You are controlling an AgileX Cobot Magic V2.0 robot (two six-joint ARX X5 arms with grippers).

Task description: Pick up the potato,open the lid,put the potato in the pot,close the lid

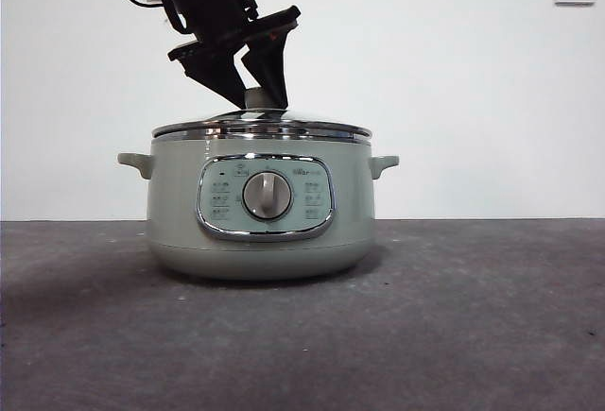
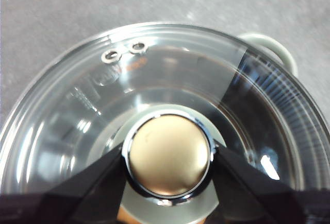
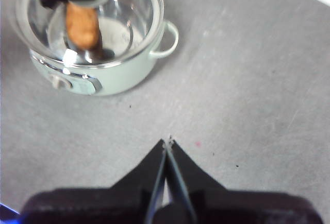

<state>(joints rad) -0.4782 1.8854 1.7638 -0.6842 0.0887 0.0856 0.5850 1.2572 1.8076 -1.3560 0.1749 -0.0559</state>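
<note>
Centre frame, our left gripper (image 2: 167, 157) clamps the domed glass lid (image 1: 262, 128) by its knob, seated on the sage-green round pot (image 1: 262, 217) holding the orange-brown oval potato (image 3: 82, 26). We judge closing nearly done; next, release. Our right gripper (image 3: 167, 147) rests together.

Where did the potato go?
The potato is inside the pot, seen through the glass lid in the right wrist view, under the left tool at the knob.

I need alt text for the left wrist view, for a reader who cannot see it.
The left gripper has its two black jaws closed on the round knob of the glass lid, seen from above. The lid sits on the pot, on a grey table.
</note>
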